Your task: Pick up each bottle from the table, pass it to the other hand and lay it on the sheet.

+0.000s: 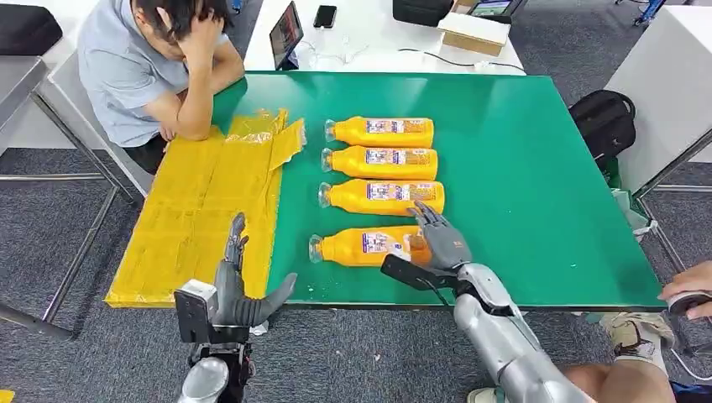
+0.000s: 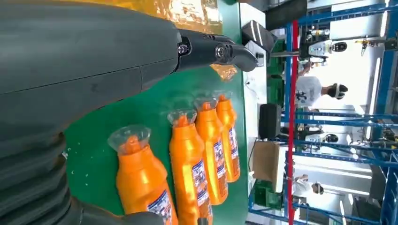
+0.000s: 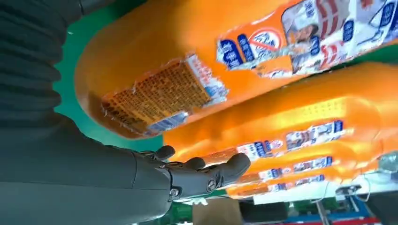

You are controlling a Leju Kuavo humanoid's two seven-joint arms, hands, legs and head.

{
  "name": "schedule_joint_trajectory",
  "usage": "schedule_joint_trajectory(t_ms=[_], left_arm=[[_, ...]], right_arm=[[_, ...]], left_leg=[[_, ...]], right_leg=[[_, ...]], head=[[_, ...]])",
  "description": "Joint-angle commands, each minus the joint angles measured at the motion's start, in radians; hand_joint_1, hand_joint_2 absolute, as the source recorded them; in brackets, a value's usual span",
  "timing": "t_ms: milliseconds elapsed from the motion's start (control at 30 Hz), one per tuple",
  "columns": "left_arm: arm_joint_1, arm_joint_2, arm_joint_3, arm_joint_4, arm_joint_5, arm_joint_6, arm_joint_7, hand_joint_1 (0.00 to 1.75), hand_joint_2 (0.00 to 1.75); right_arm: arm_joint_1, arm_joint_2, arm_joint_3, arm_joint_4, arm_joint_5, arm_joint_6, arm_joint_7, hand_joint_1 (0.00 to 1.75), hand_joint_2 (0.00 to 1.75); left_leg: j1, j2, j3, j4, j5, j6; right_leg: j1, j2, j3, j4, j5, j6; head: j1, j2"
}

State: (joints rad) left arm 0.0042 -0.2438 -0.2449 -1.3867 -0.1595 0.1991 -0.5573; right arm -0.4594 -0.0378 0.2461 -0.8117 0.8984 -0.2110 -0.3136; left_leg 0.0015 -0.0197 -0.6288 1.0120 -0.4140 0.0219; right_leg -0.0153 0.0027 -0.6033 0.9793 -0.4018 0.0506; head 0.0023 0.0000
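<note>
A: Where is the nearest bottle [image 1: 369, 246] lying relative to the right robot hand [image 1: 438, 242]?

B: It is lying on its side at the near end of a row of four, cap pointing toward the sheet [image 1: 206, 210]. The right robot hand is sitting over its base end, fingers draped across the top and thumb [image 1: 403, 273] sticking out on the near side. Whether it is actually gripping, I cannot tell; the bottle is resting on the surface [image 1: 520, 168].

A: And the other robot hand?

B: The left robot hand [image 1: 235, 290] is hovering at the near edge, over the corner of the sheet, fingers spread wide and holding nothing. It is well apart from the bottle.

A: The other bottles?

B: The second [image 1: 382, 196], third [image 1: 379, 162] and fourth [image 1: 379, 132] are lying parallel behind the first, all caps facing the sheet, none touching it.

A: What is the surface looking like?

B: It is a green top, with the crinkled yellow sheet covering its left part.

A: And the room?

B: A person [image 1: 147, 67] is sitting at the far left corner, leaning an elbow on the sheet. A white desk [image 1: 369, 38] is standing behind, carrying a tablet [image 1: 285, 34], a phone [image 1: 325, 16] and a box [image 1: 474, 32]. A black backpack [image 1: 603, 122] is sitting on the grey carpet at the right.
</note>
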Motion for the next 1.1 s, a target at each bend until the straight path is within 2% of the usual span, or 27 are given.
schedule_joint_trajectory(t_ms=[33, 200, 300, 533, 567, 600, 633, 767, 800, 1100], left_arm=[[-0.049, 0.016, -0.009, 0.078, 0.009, -0.007, 0.005, 0.0, 1.75], [-0.045, 0.016, 0.001, 0.082, 0.023, -0.014, 0.003, 0.0, 1.75], [-0.047, 0.016, -0.001, 0.086, 0.029, -0.02, 0.001, 0.0, 1.75], [-0.047, 0.019, -0.002, 0.08, 0.036, -0.02, -0.002, 0.0, 1.75], [-0.048, 0.02, -0.001, 0.08, 0.037, -0.02, -0.003, 0.0, 1.75], [-0.049, 0.022, -0.001, 0.081, 0.039, -0.02, -0.004, 0.0, 1.75], [-0.049, 0.023, 0.001, 0.081, 0.041, -0.019, -0.006, 0.0, 1.75], [-0.049, 0.023, 0.001, 0.081, 0.041, -0.019, -0.006, 0.0, 1.75], [-0.05, 0.022, 0.003, 0.084, 0.044, -0.018, -0.007, 0.0, 1.75], [-0.051, 0.028, 0.013, 0.087, 0.052, -0.014, -0.014, 0.0, 1.75]], right_arm=[[-0.15, 0.02, 0.127, 0.245, 0.029, 0.054, 0.031, 0.0, 1.75], [-0.191, 0.0, 0.186, 0.306, 0.045, 0.094, 0.041, 0.0, 1.75], [-0.195, 0.0, 0.192, 0.315, 0.044, 0.09, 0.035, 0.0, 1.75], [-0.21, 0.001, 0.222, 0.337, 0.048, 0.114, 0.036, 0.0, 1.75], [-0.218, -0.003, 0.224, 0.343, 0.044, 0.12, 0.036, 0.12, 1.75], [-0.226, -0.005, 0.234, 0.353, 0.038, 0.138, 0.035, 1.31, 1.75], [-0.232, -0.008, 0.241, 0.358, 0.035, 0.153, 0.035, 1.68, 1.75], [-0.232, -0.008, 0.241, 0.358, 0.035, 0.153, 0.035, 1.68, 1.75], [-0.235, -0.01, 0.245, 0.363, 0.032, 0.16, 0.034, 1.75, 1.75], [-0.199, -0.023, 0.297, 0.355, 0.035, 0.154, 0.005, 1.75, 1.75]], left_leg=[[0.0, 0.004, 0.005, -0.001, -0.002, -0.001], [0.0, 0.004, 0.007, -0.001, -0.003, -0.001], [0.0, 0.001, 0.003, -0.001, -0.001, -0.001], [0.0, 0.002, 0.005, -0.001, -0.001, -0.001], [0.0, 0.001, 0.005, -0.001, -0.001, -0.001], [0.0, 0.002, 0.007, -0.001, -0.002, -0.001], [0.0, 0.002, 0.005, -0.001, -0.001, -0.001], [0.0, 0.002, 0.005, -0.001, -0.001, -0.001], [0.0, 0.001, 0.004, -0.001, 0.0, -0.001], [0.001, 0.0, 0.006, -0.001, -0.001, -0.001]], right_leg=[[0.0, 0.003, 0.004, 0.0, -0.001, -0.002], [0.001, 0.002, 0.006, -0.001, -0.002, -0.002], [0.0, 0.0, 0.002, -0.001, -0.001, -0.001], [0.001, 0.0, 0.004, -0.001, -0.001, -0.002], [0.0, 0.0, 0.004, -0.001, -0.001, -0.002], [0.001, 0.0, 0.006, -0.001, -0.002, -0.002], [0.001, 0.0, 0.005, -0.001, -0.001, -0.002], [0.001, -0.001, 0.005, -0.001, -0.001, -0.002], [0.0, -0.001, 0.003, -0.001, -0.001, -0.001], [0.001, -0.002, 0.006, -0.002, -0.001, -0.002]], head=[[0.0, 0.0], [0.0, 0.0], [0.0, 0.0], [0.0, 0.0], [0.0, 0.0], [0.0, 0.0], [0.0, 0.0], [0.0, 0.0], [0.0, 0.0], [0.0, 0.0]])
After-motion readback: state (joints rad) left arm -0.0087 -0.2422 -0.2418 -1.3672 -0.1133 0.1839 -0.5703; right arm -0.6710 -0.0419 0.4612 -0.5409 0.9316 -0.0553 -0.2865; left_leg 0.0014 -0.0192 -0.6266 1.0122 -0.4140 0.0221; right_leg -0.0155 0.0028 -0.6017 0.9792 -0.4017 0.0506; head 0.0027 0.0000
